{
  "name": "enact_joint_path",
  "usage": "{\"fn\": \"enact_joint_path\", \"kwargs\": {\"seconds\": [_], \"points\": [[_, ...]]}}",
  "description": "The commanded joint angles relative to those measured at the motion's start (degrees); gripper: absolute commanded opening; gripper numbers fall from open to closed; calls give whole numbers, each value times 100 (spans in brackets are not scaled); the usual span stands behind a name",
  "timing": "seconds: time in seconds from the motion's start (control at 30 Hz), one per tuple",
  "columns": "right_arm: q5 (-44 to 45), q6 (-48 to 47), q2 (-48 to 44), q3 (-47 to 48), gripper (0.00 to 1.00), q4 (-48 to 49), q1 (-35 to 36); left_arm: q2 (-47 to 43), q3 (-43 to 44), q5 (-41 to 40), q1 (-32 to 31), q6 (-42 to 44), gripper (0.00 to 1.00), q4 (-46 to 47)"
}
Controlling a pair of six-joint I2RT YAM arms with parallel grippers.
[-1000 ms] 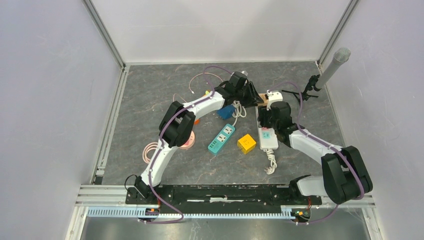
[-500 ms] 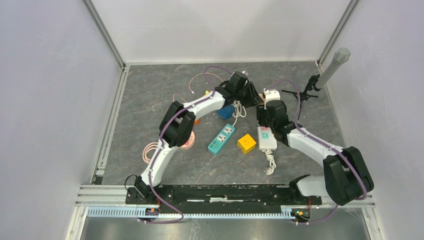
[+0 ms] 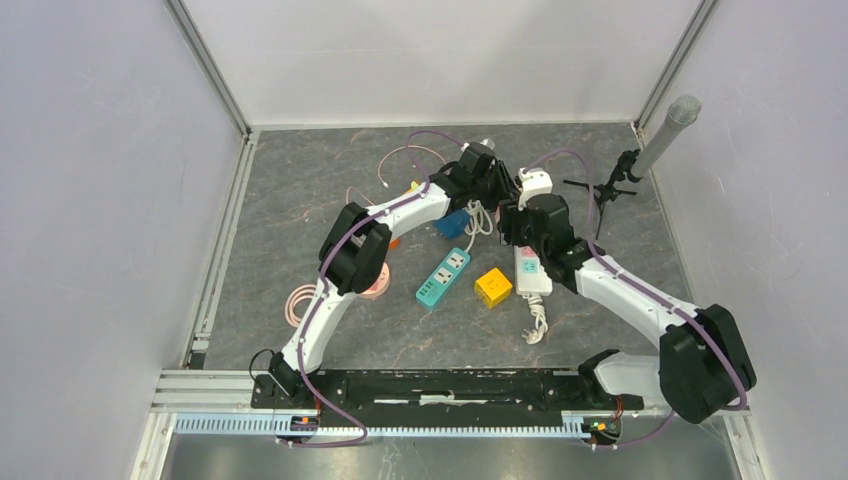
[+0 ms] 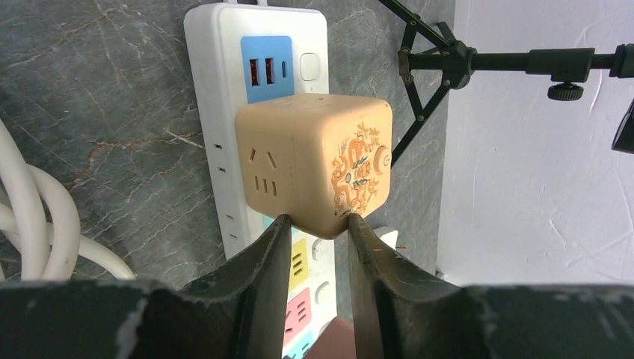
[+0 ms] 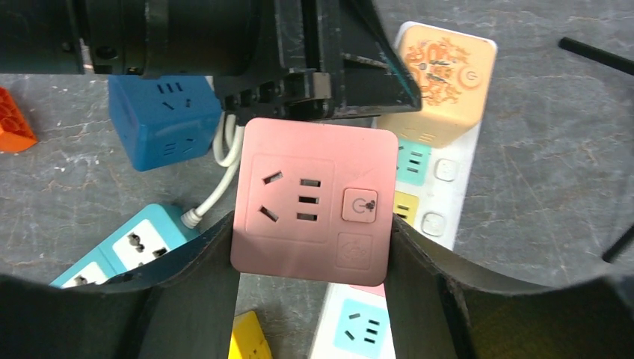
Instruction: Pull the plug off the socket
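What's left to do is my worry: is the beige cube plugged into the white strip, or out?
In, apparently: the beige cube sits flush on the white strip, left gripper at its near edge; prongs hidden.

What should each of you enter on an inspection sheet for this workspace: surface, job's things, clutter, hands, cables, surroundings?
Surface: grey marbled tabletop.
Job's things: pink cube held in the air, and beige cube seated on the white strip.
Clutter: blue cube, teal strip, yellow cube.
Hands: right hand grips the pink cube's sides; left hand has fingers narrowly apart at the beige cube's near edge, not around it.
Cables: white cord bunched at the white strip's near end.
Surroundings: white walls, microphone far right.
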Motion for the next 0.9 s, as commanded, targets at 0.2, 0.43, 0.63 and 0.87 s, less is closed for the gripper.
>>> {"fn": "enact_joint_path", "kwargs": {"seconds": [0.2,0.43,0.63,0.87], "points": [[1213,-95,-763,147,0,-718,-398,86,-774,-319,64,88,47,419],[1804,204,-713,-50,0,-1128,-1021,-137,-1349,421,67,215,60,1753],[1467,420,-272,-317,8,-1027,-1448,-447,-2012,568,67,250,79,2820],[1252,610,113,-527,26,-928,-1812,-534,-2394,1094,58,261,88,3924]]}}
